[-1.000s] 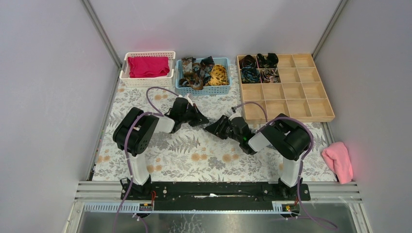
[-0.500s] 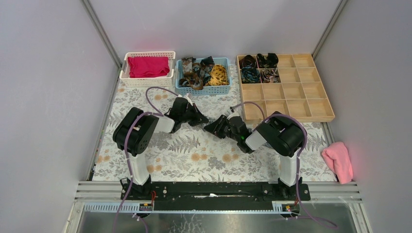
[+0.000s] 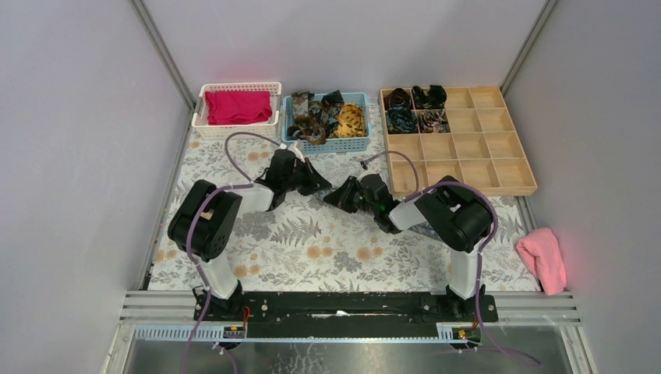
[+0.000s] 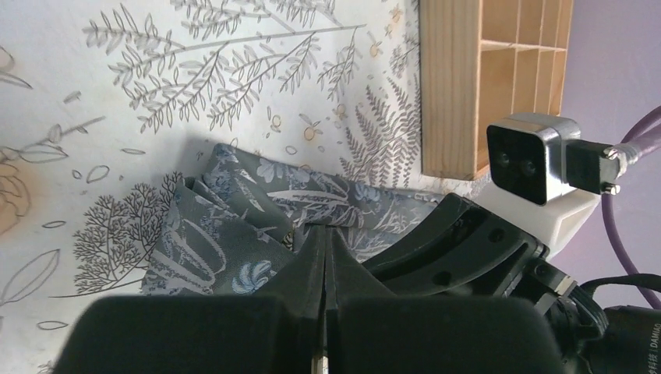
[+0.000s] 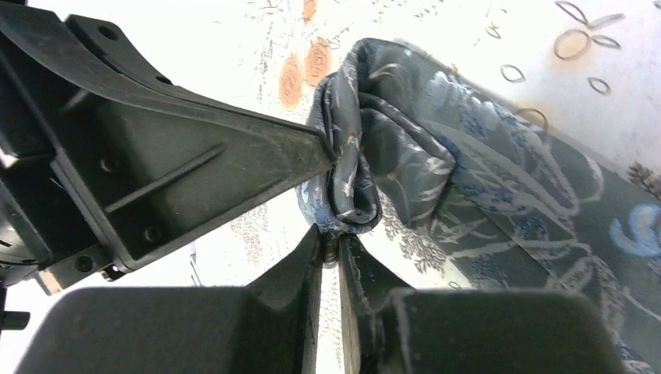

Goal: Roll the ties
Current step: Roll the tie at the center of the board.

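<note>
Shut tight at the left tool (image 4: 323, 234), tips against a fold of the grey leaf-patterned fabric tie (image 4: 210, 241); cloth caught or not, cannot tell. Nearly together at the right tool (image 5: 330, 240), pinching that fold's lower edge. Spread beneath both tools, across the floral-patterned bench (image 4: 156, 78). Beyond, near the wooden compartment tray (image 4: 499, 78).

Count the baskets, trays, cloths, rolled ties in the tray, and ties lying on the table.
Baskets: 2
Tray: 1
Cloths: 2
Rolled ties in the tray: 4
Tie on the table: 1
Total: 10
</note>
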Controlling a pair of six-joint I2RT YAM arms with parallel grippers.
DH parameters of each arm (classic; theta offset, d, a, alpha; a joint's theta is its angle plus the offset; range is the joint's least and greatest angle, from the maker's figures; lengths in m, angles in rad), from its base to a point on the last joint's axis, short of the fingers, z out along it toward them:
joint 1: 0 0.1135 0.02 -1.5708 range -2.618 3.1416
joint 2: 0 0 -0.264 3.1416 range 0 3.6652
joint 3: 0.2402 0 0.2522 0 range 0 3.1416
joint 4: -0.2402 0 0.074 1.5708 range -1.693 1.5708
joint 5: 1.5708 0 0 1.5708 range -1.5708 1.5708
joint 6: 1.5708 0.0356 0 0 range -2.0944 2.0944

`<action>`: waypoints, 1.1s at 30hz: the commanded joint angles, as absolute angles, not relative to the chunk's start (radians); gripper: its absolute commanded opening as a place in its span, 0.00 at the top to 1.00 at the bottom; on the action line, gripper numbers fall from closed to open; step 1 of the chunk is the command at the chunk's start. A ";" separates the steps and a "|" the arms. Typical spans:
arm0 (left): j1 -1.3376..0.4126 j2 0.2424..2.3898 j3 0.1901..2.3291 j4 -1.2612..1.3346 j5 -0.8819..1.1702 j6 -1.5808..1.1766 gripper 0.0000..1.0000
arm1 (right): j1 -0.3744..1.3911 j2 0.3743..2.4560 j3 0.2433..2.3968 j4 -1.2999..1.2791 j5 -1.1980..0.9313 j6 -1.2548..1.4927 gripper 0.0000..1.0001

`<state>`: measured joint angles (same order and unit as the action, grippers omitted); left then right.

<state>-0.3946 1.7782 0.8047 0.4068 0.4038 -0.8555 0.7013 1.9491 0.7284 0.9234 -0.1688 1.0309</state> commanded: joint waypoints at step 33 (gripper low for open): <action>-0.362 1.814 0.882 0.376 0.392 -0.813 1.00 | 0.504 2.028 1.002 0.497 -0.436 0.831 0.84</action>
